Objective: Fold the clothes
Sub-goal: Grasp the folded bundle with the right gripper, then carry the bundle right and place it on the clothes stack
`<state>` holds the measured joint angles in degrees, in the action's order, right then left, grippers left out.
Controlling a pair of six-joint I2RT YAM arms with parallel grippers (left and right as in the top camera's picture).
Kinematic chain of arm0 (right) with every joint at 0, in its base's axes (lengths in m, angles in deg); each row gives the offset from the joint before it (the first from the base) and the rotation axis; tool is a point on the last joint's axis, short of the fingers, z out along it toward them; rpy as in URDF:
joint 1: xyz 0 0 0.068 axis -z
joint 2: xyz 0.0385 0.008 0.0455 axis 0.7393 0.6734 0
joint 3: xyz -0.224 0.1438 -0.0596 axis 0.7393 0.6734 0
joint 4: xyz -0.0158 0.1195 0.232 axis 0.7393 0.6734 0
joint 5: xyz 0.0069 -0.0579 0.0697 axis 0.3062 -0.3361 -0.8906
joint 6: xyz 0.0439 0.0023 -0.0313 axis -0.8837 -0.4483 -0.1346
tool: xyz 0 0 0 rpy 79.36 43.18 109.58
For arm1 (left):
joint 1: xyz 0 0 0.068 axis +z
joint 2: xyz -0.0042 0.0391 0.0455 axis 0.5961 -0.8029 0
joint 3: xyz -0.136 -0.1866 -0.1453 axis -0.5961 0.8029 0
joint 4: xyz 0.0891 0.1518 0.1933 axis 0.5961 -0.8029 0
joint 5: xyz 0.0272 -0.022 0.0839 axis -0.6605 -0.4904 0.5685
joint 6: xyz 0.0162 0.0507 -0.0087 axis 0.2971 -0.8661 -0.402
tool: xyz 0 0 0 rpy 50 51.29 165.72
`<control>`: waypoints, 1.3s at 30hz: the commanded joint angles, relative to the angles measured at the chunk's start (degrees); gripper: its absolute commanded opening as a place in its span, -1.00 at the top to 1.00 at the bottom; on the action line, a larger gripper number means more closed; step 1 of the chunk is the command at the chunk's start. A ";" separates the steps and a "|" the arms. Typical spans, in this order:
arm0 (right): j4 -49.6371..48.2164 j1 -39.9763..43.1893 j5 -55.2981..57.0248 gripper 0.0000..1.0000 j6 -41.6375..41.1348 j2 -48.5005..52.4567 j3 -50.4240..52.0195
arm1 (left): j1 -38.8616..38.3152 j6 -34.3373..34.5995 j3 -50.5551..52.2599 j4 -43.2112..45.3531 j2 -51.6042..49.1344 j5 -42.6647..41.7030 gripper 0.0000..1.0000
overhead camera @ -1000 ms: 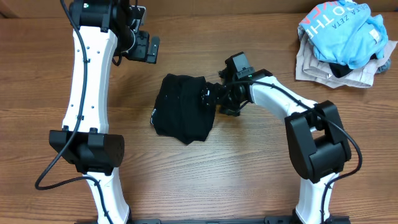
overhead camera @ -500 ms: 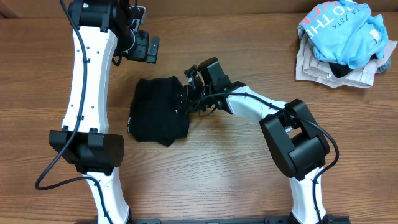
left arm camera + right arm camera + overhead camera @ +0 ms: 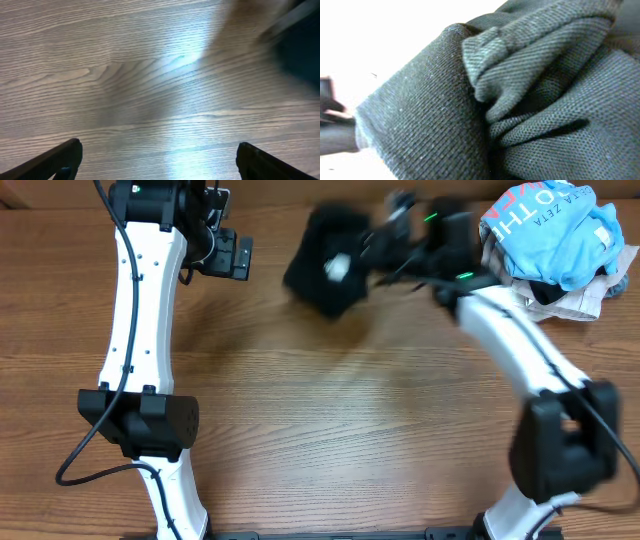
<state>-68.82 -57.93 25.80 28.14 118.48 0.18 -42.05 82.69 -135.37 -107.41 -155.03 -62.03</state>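
Observation:
A folded black garment (image 3: 325,248) hangs blurred near the table's far edge, gripped by my right gripper (image 3: 378,242), which is shut on its right side. In the right wrist view the dark knit cloth (image 3: 520,100) fills the picture and hides the fingers. My left gripper (image 3: 232,256) hovers to the left of the garment, apart from it. Seen from the left wrist, the left gripper (image 3: 159,146) is open over bare wood with nothing between its fingers. The black garment (image 3: 302,50) shows as a dark blur at the upper right of that view.
A heap of clothes (image 3: 550,240), light blue on top with beige and dark pieces under it, lies at the far right corner. The wooden table (image 3: 350,410) spreads out in front of both arms.
The right gripper slid the black garment left at the table's middle while still open, then shut on it and swung it up toward the far edge. The left arm has not moved.

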 commanded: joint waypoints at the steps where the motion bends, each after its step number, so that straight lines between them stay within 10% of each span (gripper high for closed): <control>1: -3.41 5.62 -1.09 0.93 -6.27 -3.26 -4.39 | 0.81 0.94 0.26 0.11 0.37 0.66 -0.99; 16: -27.26 29.09 8.81 0.93 -20.28 2.32 -5.25 | 0.81 0.92 0.26 1.20 0.35 0.20 -1.00; 29: -22.84 41.22 2.95 0.91 -17.68 16.09 -5.44 | 0.72 0.90 0.26 1.66 0.24 0.22 -1.00; 39: -16.59 45.97 -8.61 -0.25 -7.45 16.09 -5.44 | 0.72 0.46 0.26 2.03 0.24 -0.22 -1.00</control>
<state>-85.80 -11.97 22.04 15.72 136.92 -4.20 -41.70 83.07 -135.37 -105.62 -155.03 -61.81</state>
